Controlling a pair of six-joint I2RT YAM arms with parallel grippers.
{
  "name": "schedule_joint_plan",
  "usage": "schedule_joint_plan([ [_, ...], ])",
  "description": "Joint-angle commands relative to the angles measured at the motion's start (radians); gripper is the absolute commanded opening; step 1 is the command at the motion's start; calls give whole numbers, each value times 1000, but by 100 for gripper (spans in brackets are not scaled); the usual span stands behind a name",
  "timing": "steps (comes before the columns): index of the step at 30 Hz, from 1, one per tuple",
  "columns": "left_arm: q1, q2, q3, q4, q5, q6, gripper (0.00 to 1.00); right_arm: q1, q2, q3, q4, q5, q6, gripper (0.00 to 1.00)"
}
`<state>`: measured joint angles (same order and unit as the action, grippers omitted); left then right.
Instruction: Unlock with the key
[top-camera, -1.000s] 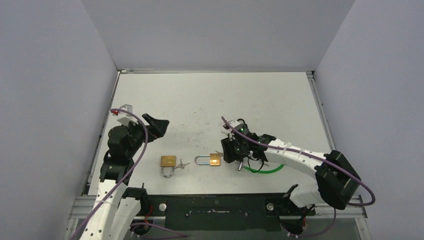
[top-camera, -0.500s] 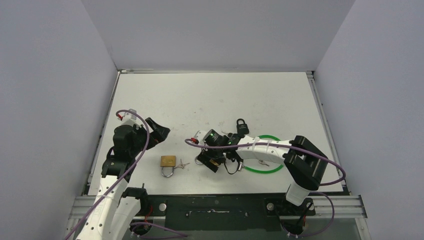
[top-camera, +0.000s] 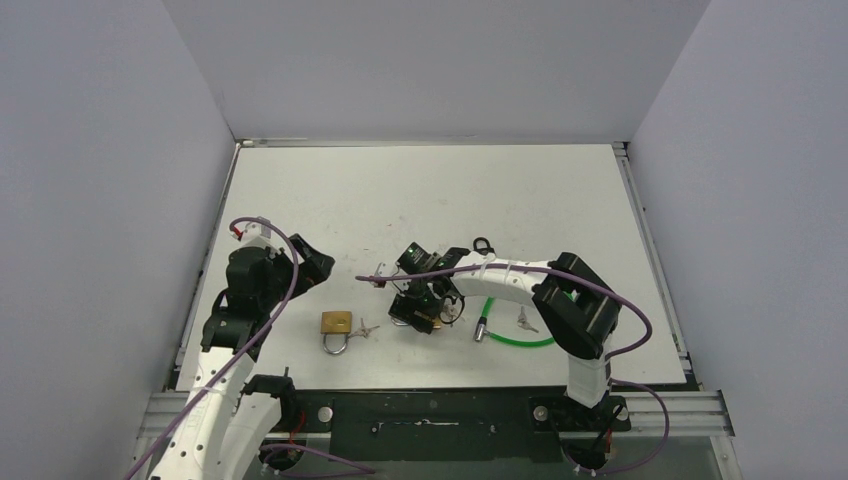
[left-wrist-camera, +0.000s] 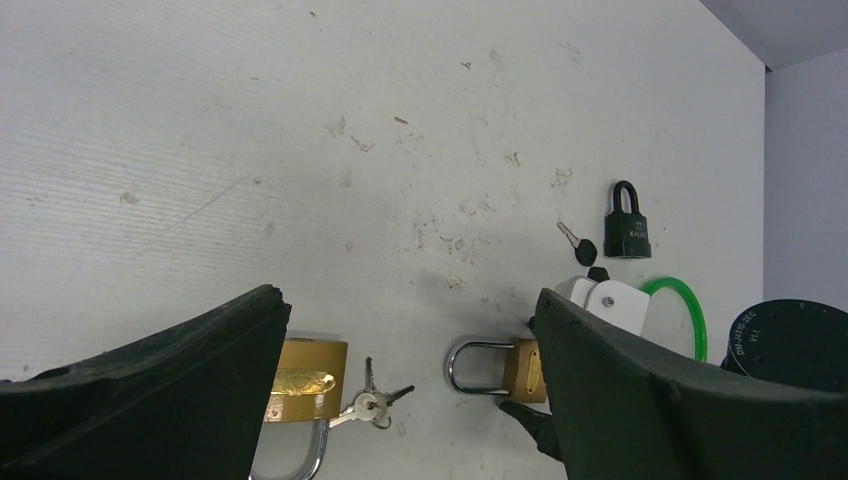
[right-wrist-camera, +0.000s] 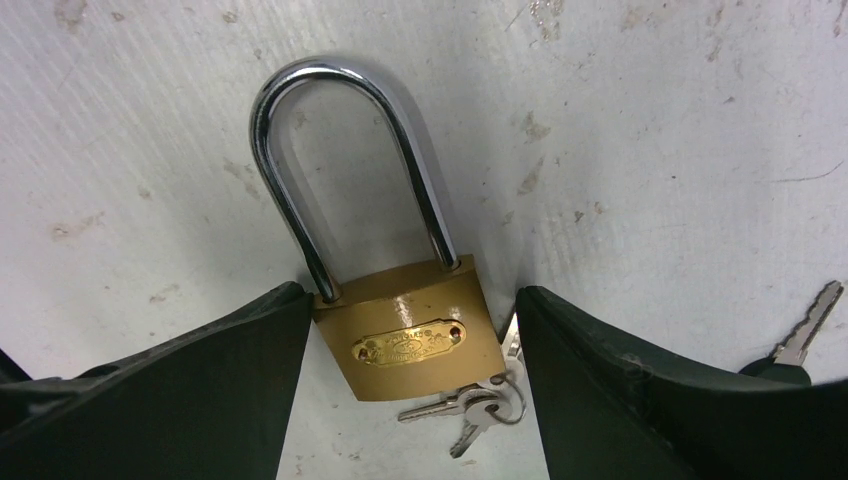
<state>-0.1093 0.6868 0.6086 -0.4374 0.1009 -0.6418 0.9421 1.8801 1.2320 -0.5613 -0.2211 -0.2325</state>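
Right now your right gripper (right-wrist-camera: 410, 295) is down at the table with its jaws apart, one black finger on each side of the body of the long-shackle brass padlock (right-wrist-camera: 410, 335). It has closed on nothing. The left finger sits just beside the body's edge, and a strip of table shows between the body and the right finger. The padlock lies flat, its shackle (right-wrist-camera: 340, 150) pointing away from the wrist camera and both legs meeting the body. A key bunch (right-wrist-camera: 470, 405) lies against the body's lower right corner; you cannot tell from these views whether a key sits in the keyhole. A black-headed key (right-wrist-camera: 805, 330) lies just past the right finger.

Your left gripper (left-wrist-camera: 412, 300) hangs above the table (top-camera: 430, 190) with its jaws spread wide and nothing between them. Below it, toward its left finger, lies a second brass padlock (left-wrist-camera: 305, 375) with its own keys (left-wrist-camera: 372, 400) beside the body. Farther out, a black padlock (left-wrist-camera: 627, 225) lies flat, and a green ring (left-wrist-camera: 685, 300) lies near the right arm.
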Motion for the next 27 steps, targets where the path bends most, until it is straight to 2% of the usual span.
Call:
schedule_joint_plan([
  [1, 8, -5, 63, -12, -23, 23, 91, -7, 11, 46, -12, 14, -16, 69],
  [8, 8, -15, 63, -18, -28, 20, 91, -25, -10, 5, 172, 100, 196, 55],
  [15, 8, -16, 59, -17, -31, 11, 91, -20, 48, 52, 279, 242, 499, 51],
  [21, 8, -17, 54, -18, -33, 7, 91, -19, 108, 124, 248, 327, 660, 54],
  [27, 8, -15, 55, -20, -36, 8, 91, -17, 87, 166, 210, 350, 699, 76],
])
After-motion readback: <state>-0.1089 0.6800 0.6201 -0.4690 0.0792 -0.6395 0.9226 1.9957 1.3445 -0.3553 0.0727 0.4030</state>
